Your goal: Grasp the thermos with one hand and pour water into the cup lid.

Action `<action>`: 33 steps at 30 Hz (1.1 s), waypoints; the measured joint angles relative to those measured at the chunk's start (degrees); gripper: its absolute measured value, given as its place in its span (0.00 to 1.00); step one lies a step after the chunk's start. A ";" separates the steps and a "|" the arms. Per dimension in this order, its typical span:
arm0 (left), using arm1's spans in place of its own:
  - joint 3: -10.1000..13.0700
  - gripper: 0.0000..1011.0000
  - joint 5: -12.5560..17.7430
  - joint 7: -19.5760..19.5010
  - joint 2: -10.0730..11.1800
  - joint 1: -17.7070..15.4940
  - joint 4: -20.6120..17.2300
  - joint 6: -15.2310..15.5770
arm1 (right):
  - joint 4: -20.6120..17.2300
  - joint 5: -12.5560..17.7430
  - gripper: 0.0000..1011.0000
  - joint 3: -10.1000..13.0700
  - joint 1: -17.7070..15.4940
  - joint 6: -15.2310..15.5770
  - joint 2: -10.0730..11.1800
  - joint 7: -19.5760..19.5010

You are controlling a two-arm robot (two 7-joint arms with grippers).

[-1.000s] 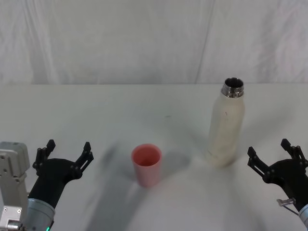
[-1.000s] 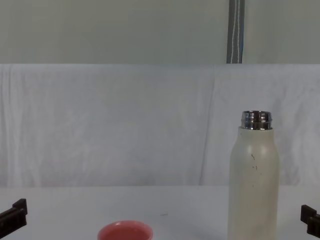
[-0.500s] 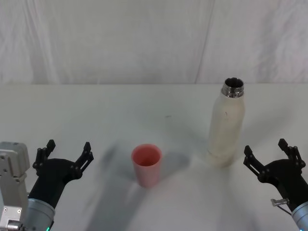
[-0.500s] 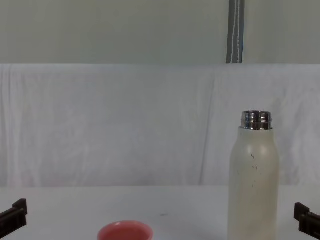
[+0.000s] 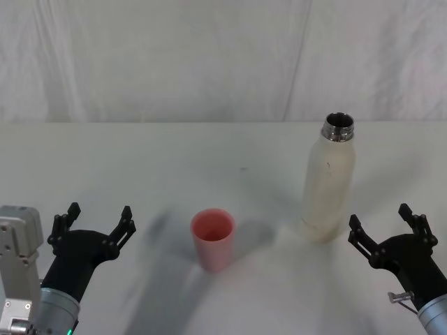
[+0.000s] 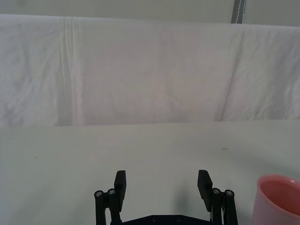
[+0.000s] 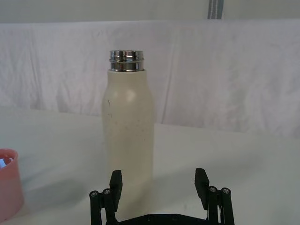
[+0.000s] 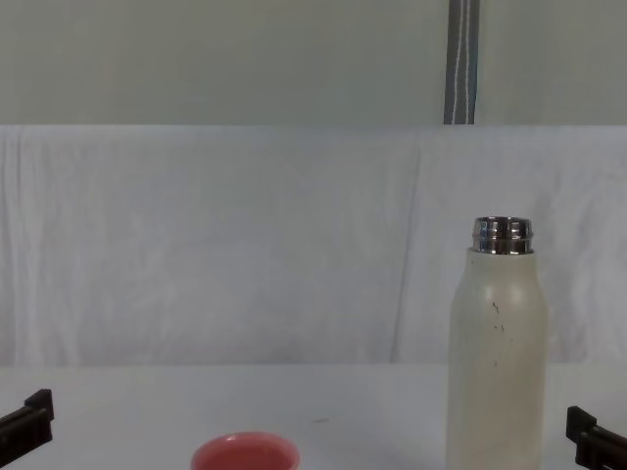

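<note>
Our right end effector [image 5: 385, 229] hovers spread, just short of the upright thermos [image 5: 326, 183].

We see the thermos standing on the white desk [image 5: 174, 160], long axis vertical, open steel neck up. The pink cup lid [image 5: 212, 239] sits well apart to its left, mouth up. Our left end effector [image 5: 96, 222] waits spread near the front edge.

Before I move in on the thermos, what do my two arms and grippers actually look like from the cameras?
Both are matte black. The left gripper and right gripper each have two blocky, jaw-like fingers on linkages with small silver pivot screws. Each sits on a black forearm with a silver-grey wrist. The left arm carries a light grey box at its side and a small green light; a thin metal clip hangs by the right wrist.
</note>
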 joint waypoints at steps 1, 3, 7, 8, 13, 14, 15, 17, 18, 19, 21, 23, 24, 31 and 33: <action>0.00 0.99 0.00 0.00 0.00 0.00 0.00 0.00 | 0.07 0.00 0.99 0.00 0.01 -0.18 0.08 0.20; 0.00 0.99 0.00 0.00 0.00 0.00 0.00 0.00 | 0.20 0.00 0.99 0.04 0.05 -0.52 0.22 0.56; 0.00 0.99 0.00 0.00 0.00 0.00 0.00 0.00 | 0.26 -0.01 0.99 0.11 0.16 -0.63 0.30 0.79; 0.00 0.99 0.00 0.00 0.00 0.00 0.00 0.00 | 0.27 -0.02 0.99 0.11 0.16 -0.64 0.31 0.82; 0.00 0.99 0.00 0.00 0.00 0.00 0.00 0.00 | 0.41 -0.23 0.99 0.18 0.11 -0.68 0.37 0.87; 0.00 0.99 0.00 0.00 0.00 0.00 0.00 0.00 | 0.41 -0.23 0.99 0.18 0.11 -0.68 0.37 0.87; 0.00 0.99 0.00 0.00 0.00 0.00 0.00 0.00 | 0.42 -0.23 0.99 0.18 0.11 -0.68 0.37 0.87; 0.00 0.99 0.00 0.00 0.00 0.00 0.00 0.00 | 0.41 -0.23 0.99 0.18 0.10 -0.68 0.37 0.87; 0.00 0.99 0.00 0.00 0.00 0.00 0.00 0.00 | 0.42 -0.23 0.99 0.18 0.10 -0.68 0.37 0.87; 0.00 0.99 0.00 0.00 0.00 0.00 0.00 0.00 | 0.41 -0.23 0.99 0.18 0.10 -0.68 0.36 0.87; 0.00 0.99 0.00 0.00 0.00 0.00 0.00 0.00 | 0.41 -0.23 0.99 0.18 0.10 -0.68 0.36 0.87; 0.00 0.99 0.00 0.00 0.00 0.00 0.00 0.00 | 0.42 -0.23 0.99 0.18 0.10 -0.68 0.35 0.87; 0.00 0.99 0.00 0.00 0.00 0.00 0.00 0.00 | 0.41 -0.23 0.99 0.18 0.10 -0.67 0.35 0.87; 0.00 0.99 0.00 0.00 0.00 0.00 0.00 0.00 | 0.40 -0.22 0.99 0.18 0.10 -0.67 0.35 0.87; 0.00 0.99 0.00 0.00 0.00 0.00 0.00 0.00 | 0.39 -0.22 0.99 0.18 0.10 -0.67 0.35 0.88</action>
